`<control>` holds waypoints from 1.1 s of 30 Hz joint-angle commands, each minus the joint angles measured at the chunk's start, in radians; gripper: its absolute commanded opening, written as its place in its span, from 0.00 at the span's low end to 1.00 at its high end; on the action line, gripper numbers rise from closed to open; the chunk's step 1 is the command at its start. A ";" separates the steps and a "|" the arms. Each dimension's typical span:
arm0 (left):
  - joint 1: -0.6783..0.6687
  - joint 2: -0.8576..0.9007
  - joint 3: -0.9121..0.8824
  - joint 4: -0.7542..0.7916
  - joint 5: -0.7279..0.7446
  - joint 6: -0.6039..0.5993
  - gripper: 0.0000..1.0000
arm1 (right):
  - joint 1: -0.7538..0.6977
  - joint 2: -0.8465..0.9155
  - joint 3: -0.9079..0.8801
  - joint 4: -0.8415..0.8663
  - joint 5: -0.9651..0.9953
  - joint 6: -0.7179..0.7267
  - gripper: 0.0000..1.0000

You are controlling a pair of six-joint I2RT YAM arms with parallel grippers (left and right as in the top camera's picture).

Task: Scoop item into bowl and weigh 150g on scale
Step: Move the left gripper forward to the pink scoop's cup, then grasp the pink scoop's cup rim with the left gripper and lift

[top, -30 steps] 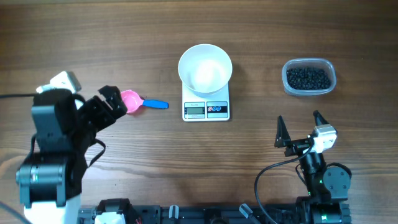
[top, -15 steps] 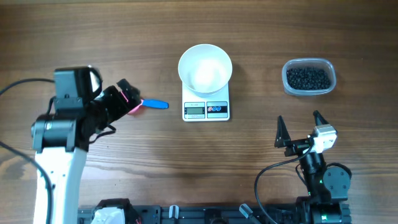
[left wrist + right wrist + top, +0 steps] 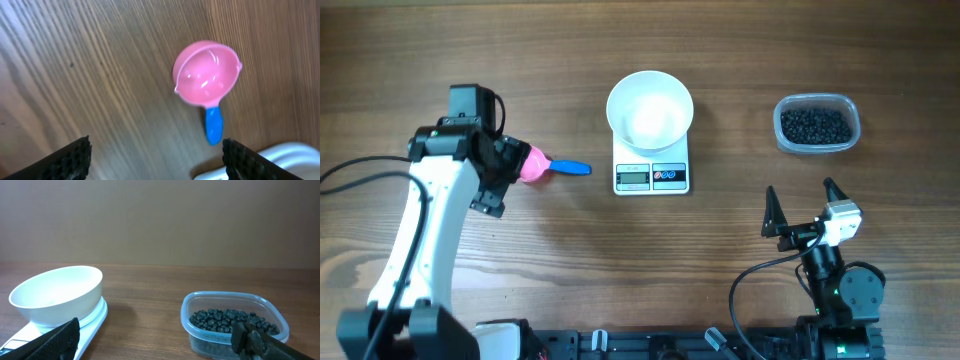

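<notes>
Beads (image 3: 814,125): I read them as a loose dark heap in the clear tub (image 3: 855,112), at 3 o'clock from the bowl (image 3: 650,108) and well apart from it. None are in the bowl yet.
Bowl and scale (image 3: 652,177): The white bowl stands on the scale's rear half, with the display clear at 6 o'clock.
Bead handling: I judge them small, hard and free-rolling. They will pour readily, and they will scatter if the scoop (image 3: 533,163) tips.
Scoop: It lies on the table (image 3: 620,260) at 9 o'clock from the scale, cup up, with its blue handle (image 3: 213,125) pointing to 3 o'clock.
Scoop handling: I take it for light, stiff plastic that is likely to skid on the wood. I would pinch the handle, not the cup.
Left pincer (image 3: 160,165): Its jaws are spread wide above the scoop, touching nothing.
Right pincer (image 3: 802,205): It is spread and empty, at 6 o'clock from the tub.
</notes>
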 commanded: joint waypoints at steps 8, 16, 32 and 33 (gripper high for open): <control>-0.003 0.171 0.013 0.099 -0.035 -0.108 0.76 | -0.003 -0.006 -0.002 0.003 0.010 -0.012 1.00; -0.004 0.220 -0.083 0.212 -0.014 -0.203 0.70 | -0.003 -0.006 -0.002 0.003 0.010 -0.012 1.00; -0.030 0.221 -0.221 0.470 -0.015 -0.213 0.50 | -0.003 -0.006 -0.002 0.003 0.010 -0.012 1.00; -0.030 0.221 -0.223 0.475 -0.017 -0.213 0.48 | -0.003 -0.006 -0.002 0.003 0.010 -0.012 1.00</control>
